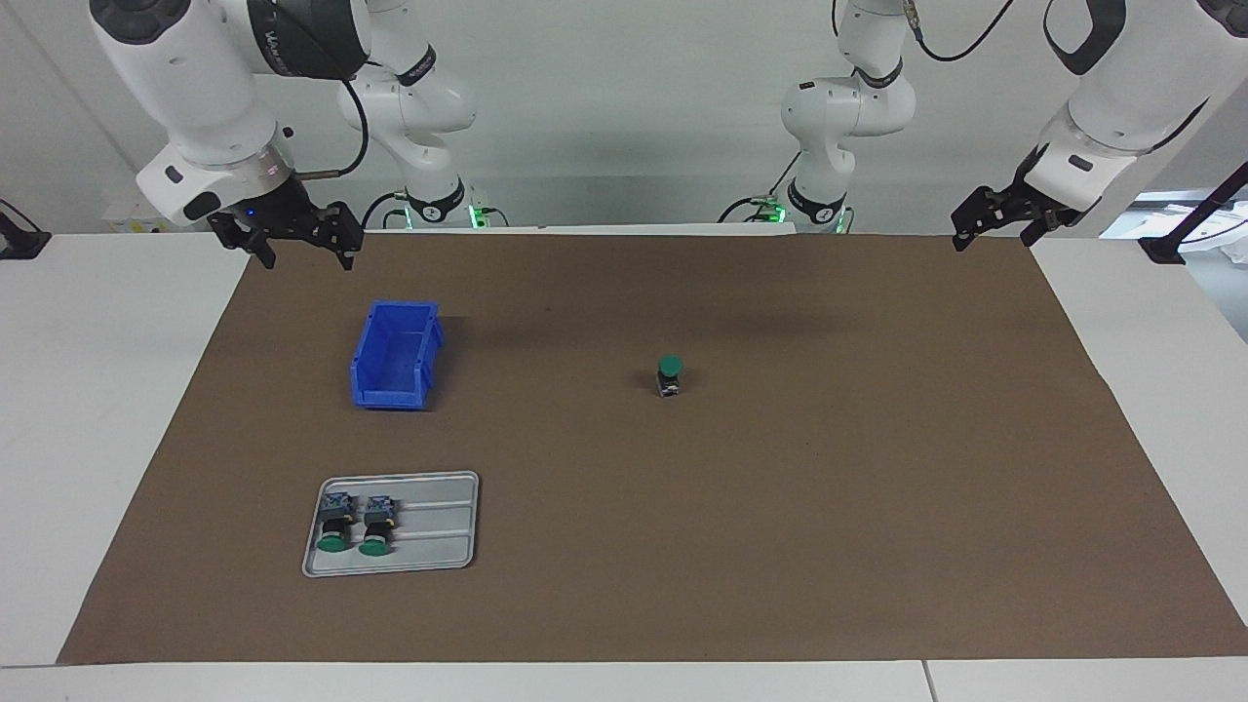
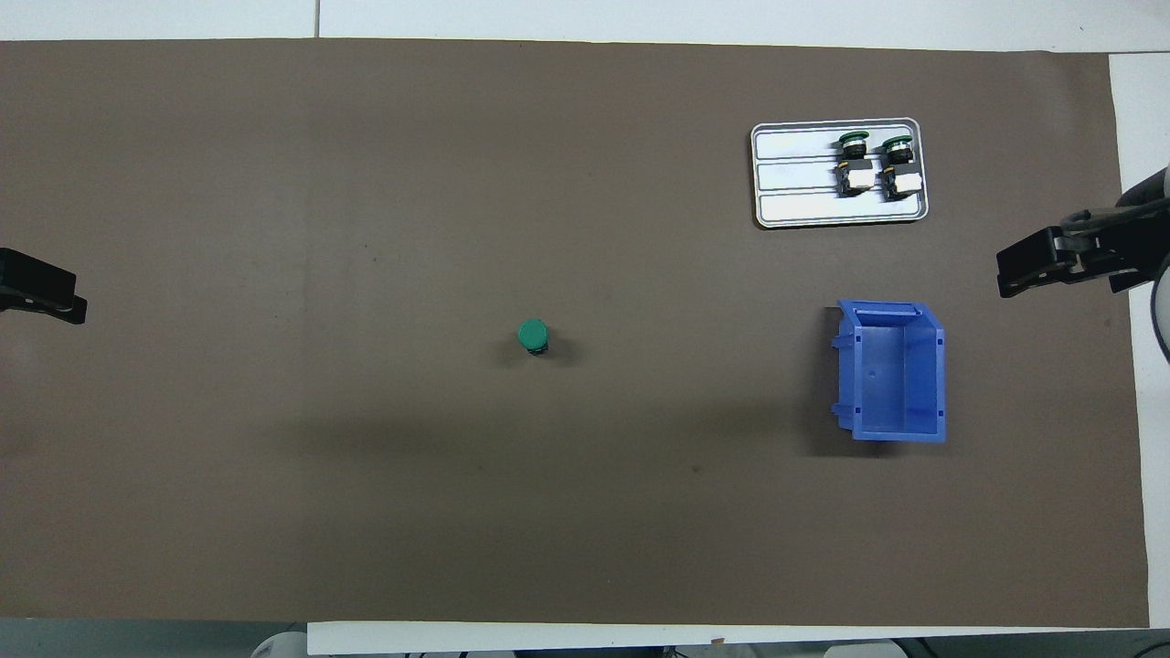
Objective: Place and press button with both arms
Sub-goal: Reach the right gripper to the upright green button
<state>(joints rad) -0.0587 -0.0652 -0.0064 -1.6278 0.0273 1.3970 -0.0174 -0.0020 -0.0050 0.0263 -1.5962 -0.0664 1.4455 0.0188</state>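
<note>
1. Mid-mat, the button (image 1: 669, 374) stood upright, green cap up, well apart from both my claws. My guess: stood that way so the cap can be pushed from above.
2. My left gripper (image 1: 996, 220) hung over the mat corner at the left arm's end, fingers apart, holding nothing.
3. My right gripper (image 1: 294, 239) hung over the mat edge by the blue bin (image 1: 394, 356), fingers apart, empty too.
4. Two spare buttons (image 1: 353, 525) lay on their sides in the grey tray (image 1: 439, 526), farther from me than the bin. Likely the supply.
5. Bin looked empty.
6. Overhead view cut off my left claw at the frame edge; only its tip showed. Button terminals were too small to read.
</note>
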